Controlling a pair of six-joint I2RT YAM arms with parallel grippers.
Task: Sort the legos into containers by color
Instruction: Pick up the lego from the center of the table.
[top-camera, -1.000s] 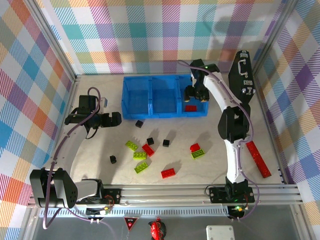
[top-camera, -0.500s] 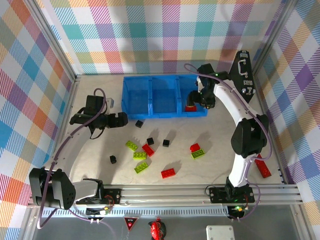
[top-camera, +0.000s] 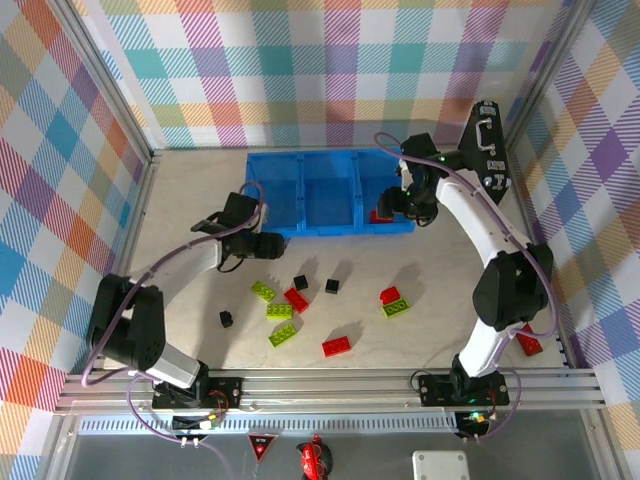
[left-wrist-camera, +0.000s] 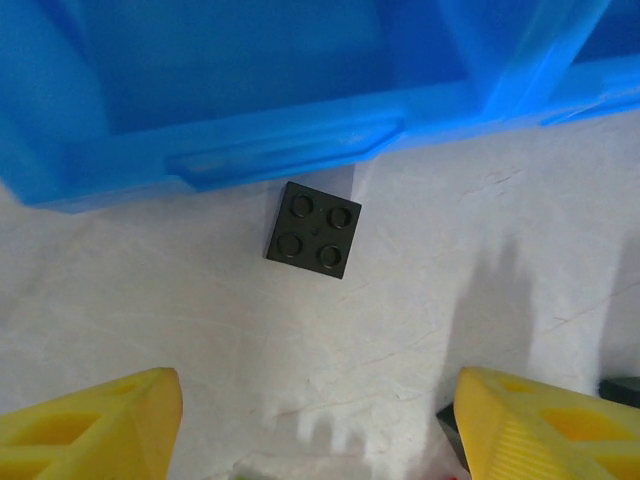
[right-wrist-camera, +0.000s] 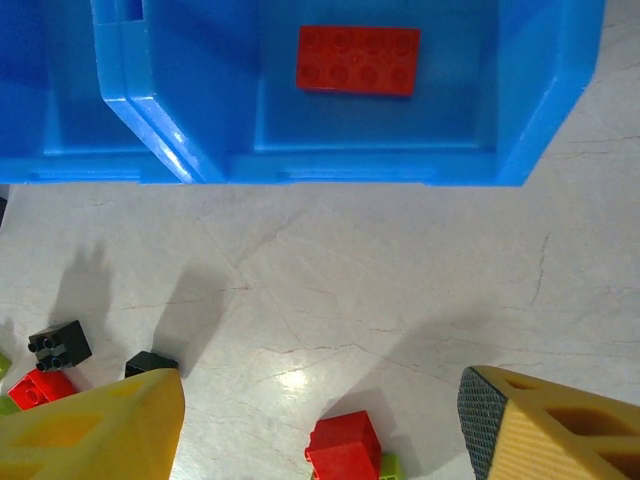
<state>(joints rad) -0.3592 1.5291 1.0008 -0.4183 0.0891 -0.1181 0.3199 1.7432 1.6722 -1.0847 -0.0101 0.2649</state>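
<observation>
— Entry one, left gripper (left-wrist-camera: 312, 395)?
— Yellow fingers spread wide, nothing held. Low over the table, just short of the blue tray (left-wrist-camera: 250, 140).

— Nearest piece?
— Black brick (left-wrist-camera: 313, 229), square, four studs up. Straight ahead of the fingers, centred on the gap between them, just beside the tray's front wall below the left compartment. No long axis to speak of; sides turned slightly off the line of the fingers. Probably a short reach forward, perhaps a small wrist turn, then a close.

— Risk on that reach?
— Tray wall right behind the brick; little room for overshoot, by the look of it.

— Entry two, right gripper (right-wrist-camera: 320, 390)?
— Also wide open, empty. Above the front part of the tray's right compartment.

— Contents of the tray (top-camera: 305, 232)?
— Red brick (right-wrist-camera: 358, 60) flat in the right compartment, long axis along the tray's row. No bricks visible in the middle or left compartments in the overhead view.

— Loose stock on the table?
— Lime bricks (top-camera: 280, 311), red bricks (top-camera: 337, 347) and black cubes (top-camera: 301, 282), scattered mid-table, apart from the tray. Red piece (right-wrist-camera: 345, 445) near the right fingers, a sliver of green touching it.

— Allocation?
— Black brick by the wall: left arm's, far closer. Red and lime pair mid-right: nearer the right arm. Sorting barely begun, judging by one brick binned.
</observation>
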